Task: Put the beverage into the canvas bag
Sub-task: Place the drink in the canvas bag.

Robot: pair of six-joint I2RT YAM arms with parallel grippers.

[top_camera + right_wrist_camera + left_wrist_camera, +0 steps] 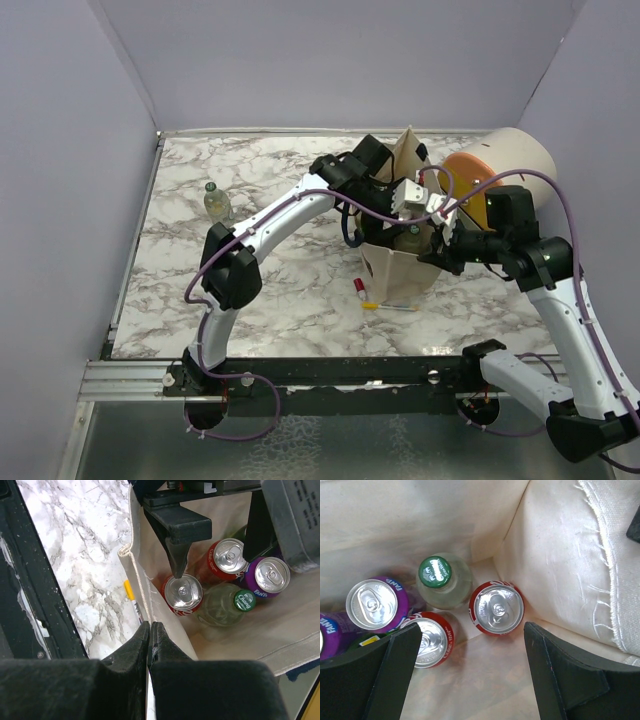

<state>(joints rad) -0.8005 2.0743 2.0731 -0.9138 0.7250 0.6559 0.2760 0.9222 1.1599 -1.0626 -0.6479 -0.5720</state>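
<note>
Left claw (472, 627) hangs released inside the canvas bag (560, 565), red can (496, 608) upright on its floor just below; right claw (150, 632) clenched on the bag's rim — can looks rigid, smooth, slippery, thin-walled; I'd grip round its sides, gently.

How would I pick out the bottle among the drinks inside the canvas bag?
Look down into the open canvas bag, where the drinks stand clustered on its floor. The bottle stands between a purple can and a red can. Unlike its neighbours, cans with silver pull-tab tops, it has clear, pale sides and a green screw cap.
</note>
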